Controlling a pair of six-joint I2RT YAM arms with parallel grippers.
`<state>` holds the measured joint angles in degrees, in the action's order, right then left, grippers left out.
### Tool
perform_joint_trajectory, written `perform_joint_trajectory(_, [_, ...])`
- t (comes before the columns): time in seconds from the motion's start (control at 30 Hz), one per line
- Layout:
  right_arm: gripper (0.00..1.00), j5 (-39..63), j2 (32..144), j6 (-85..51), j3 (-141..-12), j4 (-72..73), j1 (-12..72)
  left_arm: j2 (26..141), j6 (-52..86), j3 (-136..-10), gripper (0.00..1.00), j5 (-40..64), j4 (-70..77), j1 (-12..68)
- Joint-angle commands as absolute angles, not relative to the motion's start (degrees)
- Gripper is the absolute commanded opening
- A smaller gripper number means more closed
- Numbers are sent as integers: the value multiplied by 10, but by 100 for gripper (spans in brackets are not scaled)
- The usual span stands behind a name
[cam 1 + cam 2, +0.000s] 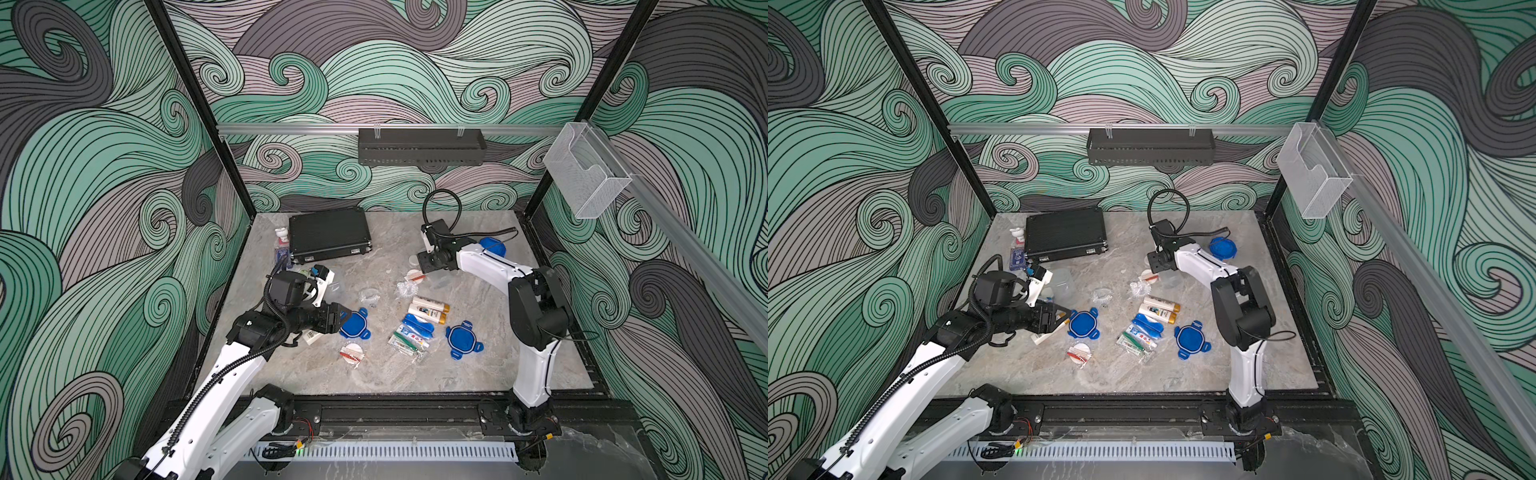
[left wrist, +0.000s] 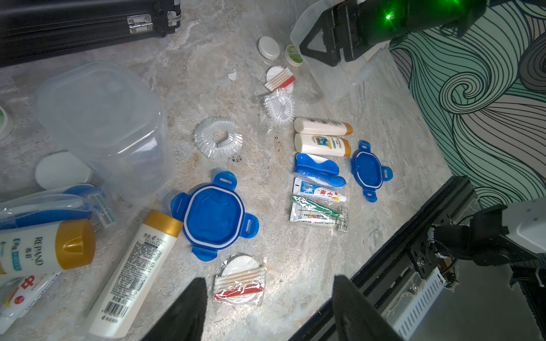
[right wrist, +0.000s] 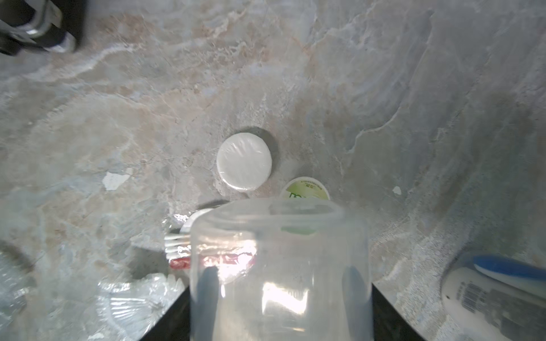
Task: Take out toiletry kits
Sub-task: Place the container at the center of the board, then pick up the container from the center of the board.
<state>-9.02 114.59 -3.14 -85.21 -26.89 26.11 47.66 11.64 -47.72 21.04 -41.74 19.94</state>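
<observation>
Hovering near 8 o'clock over the grey marbled tabletop (image 1: 291, 374), the left gripper (image 2: 269, 279) has its black fingers spread wide with nothing between them. Below it lies a clear-wrapped round packet of cotton swabs (image 2: 239, 280), and just beyond that a blue clip-lock plastic lid (image 2: 214, 217). A long white bottle with an orange-gold cap (image 2: 136, 271) lies just beside the lid.

Towards 6 o'clock a wrapped green toothbrush (image 2: 316, 211), a mini toothpaste tube (image 2: 319, 192) and a blue folding comb lie side by side, with a second blue lid (image 2: 369, 171) at 5 o'clock. Near the centre two more white gold-capped bottles (image 2: 322, 135) lie against each other.

Farther out, around 1 o'clock, the right gripper (image 3: 280, 280) is clamped on a tilted clear plastic tub (image 3: 280, 236). The tub's open mouth is turned toward a round white packet (image 3: 243, 162) on the table. At 11 o'clock sits the closed black ribbed case (image 1: 328, 235), with a blue-labelled pump bottle (image 1: 282, 245) beside it.
</observation>
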Motion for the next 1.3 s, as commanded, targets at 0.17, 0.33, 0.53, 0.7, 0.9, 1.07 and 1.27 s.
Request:
perform_joint_trajectory(0.17, [88, -37, 1150, -19, -868, -326, 269, 475, 120, -477, 67, 205, -416, 194])
perform_joint_trajectory(0.33, [99, -12, 1073, -17, -864, -326, 275, 474, 117, -477, 68, 215, -416, 194])
perform_joint_trajectory(0.53, [99, -56, 955, -32, -854, -339, 218, 465, 119, -476, 68, 213, -414, 195])
perform_joint_trajectory(0.7, [99, -92, 941, -39, -878, -401, 126, 462, 119, -476, 68, 216, -414, 195])
perform_joint_trajectory(0.9, [99, -95, 980, -56, -892, -432, 48, 464, 117, -475, 68, 224, -411, 196])
perform_joint_trajectory(1.07, [99, -88, 1042, -44, -935, -447, 43, 464, 112, -474, 68, 229, -411, 198])
perform_joint_trajectory(1.27, [99, -38, 1089, -17, -978, -475, 20, 456, 113, -471, 68, 230, -410, 209])
